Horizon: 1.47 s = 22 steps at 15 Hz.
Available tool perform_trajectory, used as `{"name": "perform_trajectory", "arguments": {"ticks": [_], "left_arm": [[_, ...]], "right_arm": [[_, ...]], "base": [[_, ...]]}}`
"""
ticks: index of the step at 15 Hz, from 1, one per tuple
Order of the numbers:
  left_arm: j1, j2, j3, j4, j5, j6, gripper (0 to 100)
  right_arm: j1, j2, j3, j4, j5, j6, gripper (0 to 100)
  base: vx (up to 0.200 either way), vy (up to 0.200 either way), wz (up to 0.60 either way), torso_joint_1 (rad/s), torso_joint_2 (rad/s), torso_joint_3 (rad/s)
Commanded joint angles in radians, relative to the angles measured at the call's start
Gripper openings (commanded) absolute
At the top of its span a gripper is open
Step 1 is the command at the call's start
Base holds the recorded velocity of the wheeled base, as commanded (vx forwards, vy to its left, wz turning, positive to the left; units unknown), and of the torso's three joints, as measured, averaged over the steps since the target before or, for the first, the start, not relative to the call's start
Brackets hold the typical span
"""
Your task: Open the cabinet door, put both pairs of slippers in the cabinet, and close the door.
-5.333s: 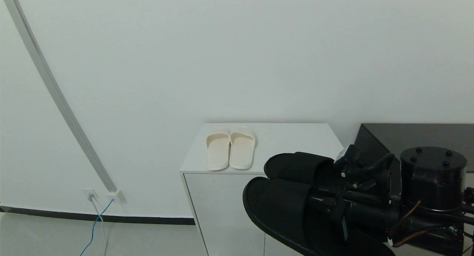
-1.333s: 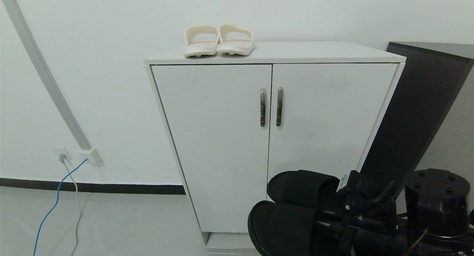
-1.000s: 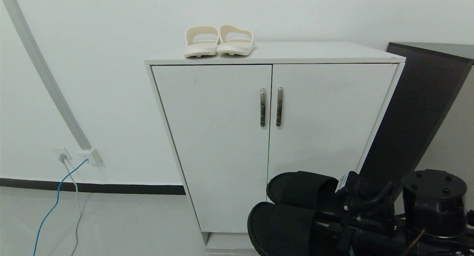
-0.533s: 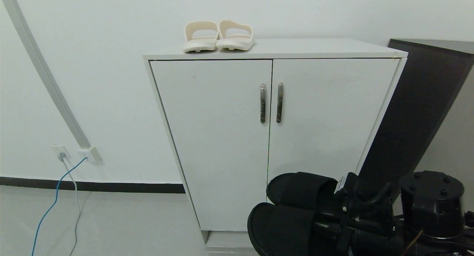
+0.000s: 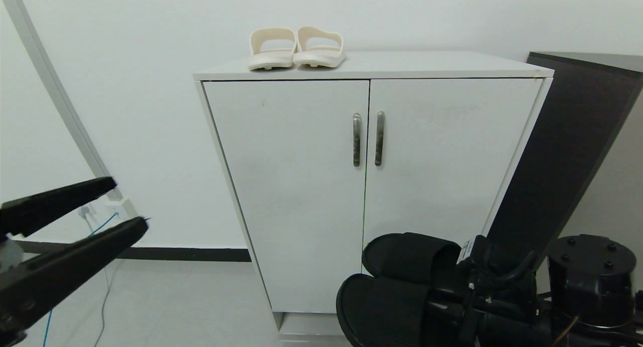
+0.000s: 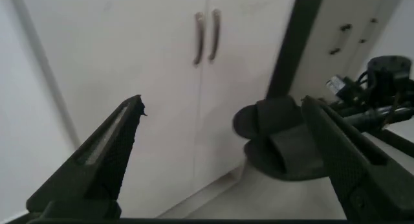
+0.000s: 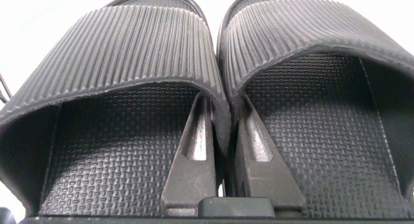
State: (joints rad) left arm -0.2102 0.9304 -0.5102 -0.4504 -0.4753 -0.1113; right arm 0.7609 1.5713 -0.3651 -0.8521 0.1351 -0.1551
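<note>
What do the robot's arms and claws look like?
Mostly black. The left claw has two long, flat black fingers narrowing to tips, like big tweezers. The right claw has dark grey fingers, each with a groove. Its arm has a fat round black joint with small bolts on top, a thin orange cable and a little white label.

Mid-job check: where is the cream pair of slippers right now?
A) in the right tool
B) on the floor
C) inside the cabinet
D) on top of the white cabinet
D: the cream open-toe slippers rest on top of the white two-door cabinet; the right tool holds the black ribbed slippers.
</note>
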Motion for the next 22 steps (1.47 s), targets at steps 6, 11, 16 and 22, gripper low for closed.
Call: {"name": "perform_trajectory", "arguments": {"ticks": [6, 11, 16, 22], "left_arm": [[-0.284, 0.47, -0.356, -0.037, -0.012, -0.013, 100], [-0.379, 0.705, -0.579, -0.036, -0.014, -0.019, 100], [-0.406, 0.874, -0.78, -0.033, -0.043, -0.128, 100], [-0.37, 1.015, -0.936, -0.031, -0.108, -0.225, 100]], "right_arm": [[0.0, 0.003, -0.003, -0.001, 0.001, 0.0, 0], [0.002, 0.003, -0.003, 0.001, 0.001, -0.001, 0], [0.002, 0.003, 0.0, 0.001, 0.001, -0.001, 0], [0.0, 0.012, 0.0, -0.001, 0.001, 0.0, 0]], "base": [[0.0, 0.0, 0.0, 0.0, 0.0, 0.0], [0.0, 0.0, 0.0, 0.0, 0.0, 0.0], [0.0, 0.0, 0.0, 0.0, 0.0, 0.0], [0.0, 0.0, 0.0, 0.0, 0.0, 0.0]]}}
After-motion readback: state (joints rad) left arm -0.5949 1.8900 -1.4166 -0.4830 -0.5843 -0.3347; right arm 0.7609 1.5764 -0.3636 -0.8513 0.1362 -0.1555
